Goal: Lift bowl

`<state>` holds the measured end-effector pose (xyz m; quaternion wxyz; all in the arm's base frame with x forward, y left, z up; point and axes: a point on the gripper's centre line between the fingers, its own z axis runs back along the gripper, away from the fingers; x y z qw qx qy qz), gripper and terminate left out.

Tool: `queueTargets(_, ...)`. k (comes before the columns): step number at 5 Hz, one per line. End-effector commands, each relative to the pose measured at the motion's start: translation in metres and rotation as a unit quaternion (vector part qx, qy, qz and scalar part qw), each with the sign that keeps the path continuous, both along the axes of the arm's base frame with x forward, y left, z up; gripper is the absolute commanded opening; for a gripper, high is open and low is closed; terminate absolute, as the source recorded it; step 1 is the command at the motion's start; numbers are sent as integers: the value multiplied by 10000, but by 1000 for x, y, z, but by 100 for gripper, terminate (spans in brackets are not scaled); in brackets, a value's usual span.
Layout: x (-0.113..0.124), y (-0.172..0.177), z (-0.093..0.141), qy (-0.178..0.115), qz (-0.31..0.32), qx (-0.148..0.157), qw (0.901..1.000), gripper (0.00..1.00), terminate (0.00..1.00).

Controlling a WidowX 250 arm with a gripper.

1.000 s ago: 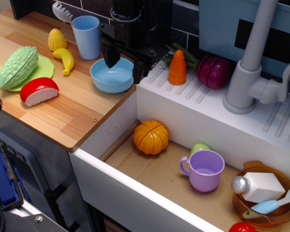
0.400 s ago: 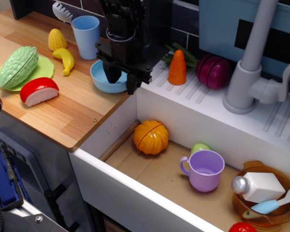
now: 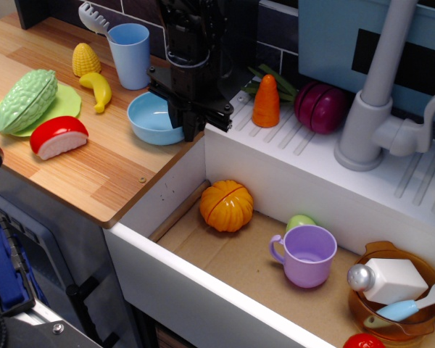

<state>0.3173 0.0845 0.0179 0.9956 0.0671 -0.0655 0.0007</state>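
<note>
On the wooden tabletop (image 3: 94,174), from the left: a ridged green plastic gourd (image 3: 27,100) on a lime leaf-shaped mat, a red-and-white wedge of toy fruit (image 3: 58,136), a yellow toy corn cob (image 3: 86,59) and a yellow toy banana (image 3: 98,90), then the tall light blue plastic cup (image 3: 130,55). Just in front of the cup sits the round, shallow, light blue plastic bowl (image 3: 152,118), flat on the wood near the tabletop's right edge, by the white sink wall.

The black claw (image 3: 187,125) is down at the bowl's right rim. Its jaws look drawn close, seemingly pinching the rim, though the dark body hides the contact, so I cannot tell if it truly grips.

The risks:
- a one-sided rim hold on glossy plastic may slip as it rises;
- the bowl could tilt and drop;
- a dropped bowl may roll right into the sink (image 3: 275,261), or nudge the cup.
</note>
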Motion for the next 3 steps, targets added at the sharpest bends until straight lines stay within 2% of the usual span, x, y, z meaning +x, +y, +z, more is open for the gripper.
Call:
queueTargets(1, 22, 7, 73, -506, -183, 521, 9972, 0, 0)
queueTargets(2, 30, 14, 107, -572, -282, 755, 9951, 0, 0)
queueTargets(3, 34, 13, 137, -614, -253, 876, 9939, 0, 100)
